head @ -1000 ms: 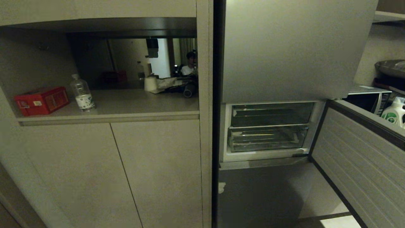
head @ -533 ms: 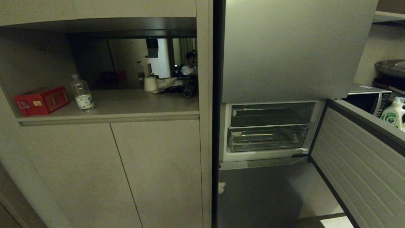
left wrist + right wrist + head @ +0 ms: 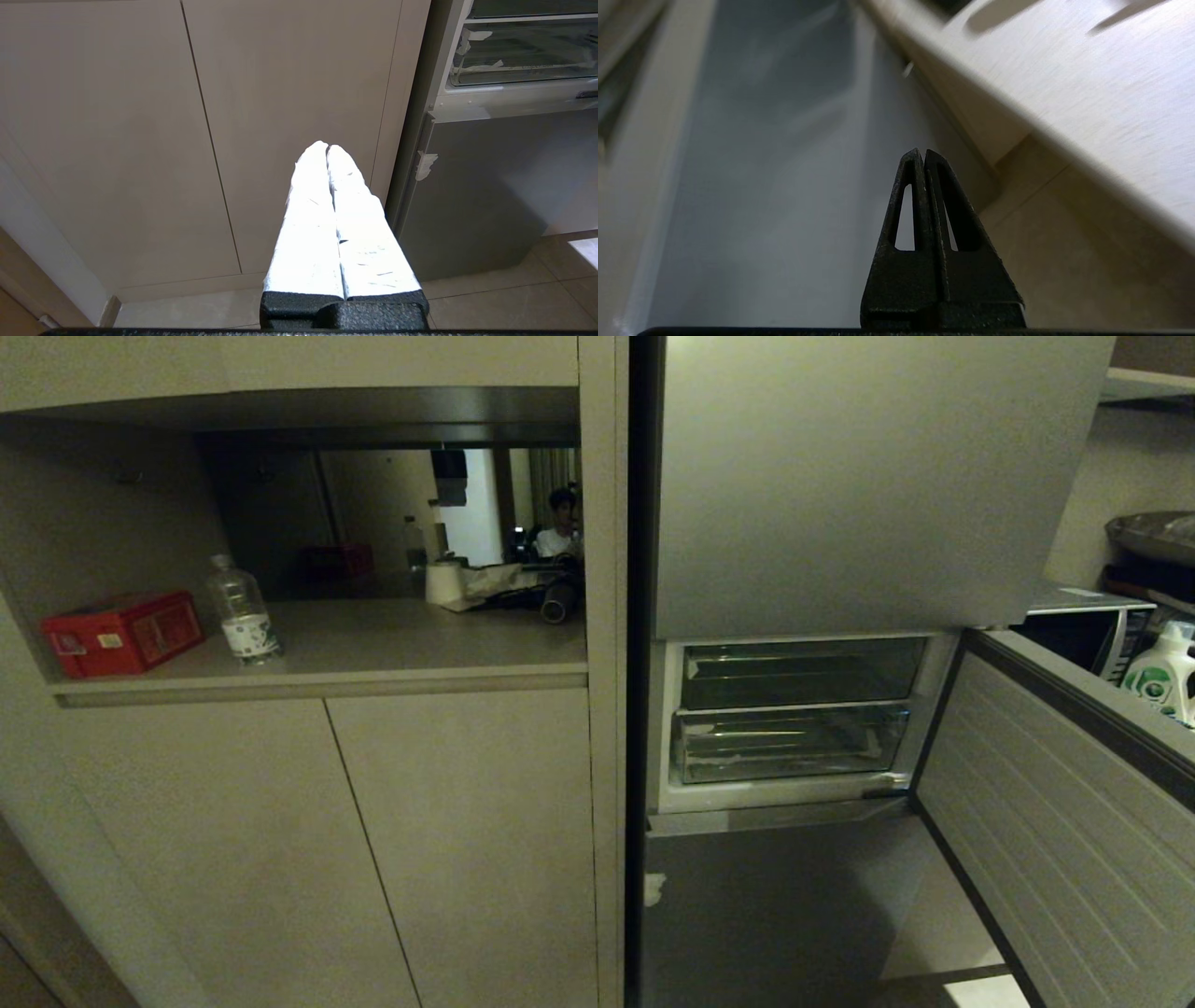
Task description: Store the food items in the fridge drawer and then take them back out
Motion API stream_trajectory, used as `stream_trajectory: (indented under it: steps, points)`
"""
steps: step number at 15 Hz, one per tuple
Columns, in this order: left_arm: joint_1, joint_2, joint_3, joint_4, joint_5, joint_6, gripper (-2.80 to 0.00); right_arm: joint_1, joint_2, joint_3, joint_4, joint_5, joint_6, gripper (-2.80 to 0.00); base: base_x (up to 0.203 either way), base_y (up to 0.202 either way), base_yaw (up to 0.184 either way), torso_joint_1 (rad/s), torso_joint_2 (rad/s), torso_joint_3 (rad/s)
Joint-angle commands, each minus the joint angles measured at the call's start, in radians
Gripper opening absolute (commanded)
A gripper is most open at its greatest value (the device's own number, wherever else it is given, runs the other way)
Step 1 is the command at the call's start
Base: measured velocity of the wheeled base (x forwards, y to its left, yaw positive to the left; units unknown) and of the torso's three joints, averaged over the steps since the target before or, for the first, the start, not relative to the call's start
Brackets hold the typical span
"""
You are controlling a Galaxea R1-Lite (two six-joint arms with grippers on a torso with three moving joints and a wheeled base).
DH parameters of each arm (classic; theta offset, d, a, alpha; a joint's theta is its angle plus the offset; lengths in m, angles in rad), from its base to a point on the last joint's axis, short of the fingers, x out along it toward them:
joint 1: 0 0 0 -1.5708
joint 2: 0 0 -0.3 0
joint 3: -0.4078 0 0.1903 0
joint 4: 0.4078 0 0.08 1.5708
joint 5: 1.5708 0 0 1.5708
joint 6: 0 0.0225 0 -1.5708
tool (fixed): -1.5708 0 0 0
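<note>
The fridge drawer (image 3: 1055, 821) stands open, its white ribbed inner face swung out to the right. Behind it two clear bins (image 3: 794, 744) show, and I see nothing in them. White tape scraps (image 3: 476, 70) cling to the lower bin's edge. The food items are out of view. My left gripper (image 3: 327, 147) is shut and empty, its white-wrapped fingers pointing at the beige cabinet doors (image 3: 289, 93) left of the fridge. My right gripper (image 3: 923, 151) is shut and empty, close to a grey panel (image 3: 775, 186) and a pale slanted surface (image 3: 1087, 93). Neither gripper shows in the head view.
A red box (image 3: 121, 633) and a water bottle (image 3: 243, 611) stand in the shelf niche on the left. The tall top door (image 3: 840, 485) and lowest grey panel (image 3: 766, 915) are closed. A detergent bottle (image 3: 1162, 672) sits far right. A person (image 3: 558, 527) shows in the background.
The open drawer front's lower edge has crept a little to the left in the head view, narrowing the lit floor patch. My right gripper has moved down and sideways and is still moving; my left gripper holds still.
</note>
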Motion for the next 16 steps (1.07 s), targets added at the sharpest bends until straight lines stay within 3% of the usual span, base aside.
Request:
stream_trajectory:
  steps: [1,5,8,10,13,16]
  points:
    - [0.000,0.000,0.000,0.000,0.000,0.000,-2.80,0.067,0.023,0.043,-0.003,0.006,-0.024,-2.80,0.000,0.000,0.000,0.000,0.00,0.000]
    - [0.000,0.000,0.000,0.000,0.000,-0.001,-2.80,0.254,-0.006,0.148,-0.008,0.009,-0.129,-2.80,0.000,0.000,0.000,0.000,0.00,0.000]
    - [0.000,0.000,0.000,0.000,0.000,0.000,-2.80,0.447,-0.031,0.165,-0.010,0.009,-0.126,-2.80,0.000,0.000,0.000,0.000,0.00,0.000]
    - [0.000,0.000,0.000,0.000,0.000,0.000,-2.80,0.640,-0.030,0.139,-0.025,-0.008,-0.079,-2.80,0.000,0.000,0.000,0.000,0.00,0.000]
    - [0.000,0.000,0.000,0.000,0.000,0.000,-2.80,0.945,0.050,0.082,-0.133,-0.151,0.011,-2.80,0.000,0.000,0.000,0.000,0.00,0.000]
    - [0.000,0.000,0.000,0.000,0.000,0.000,-2.80,1.244,0.238,0.005,-0.351,-0.353,0.071,-2.80,0.000,0.000,0.000,0.000,0.00,0.000]
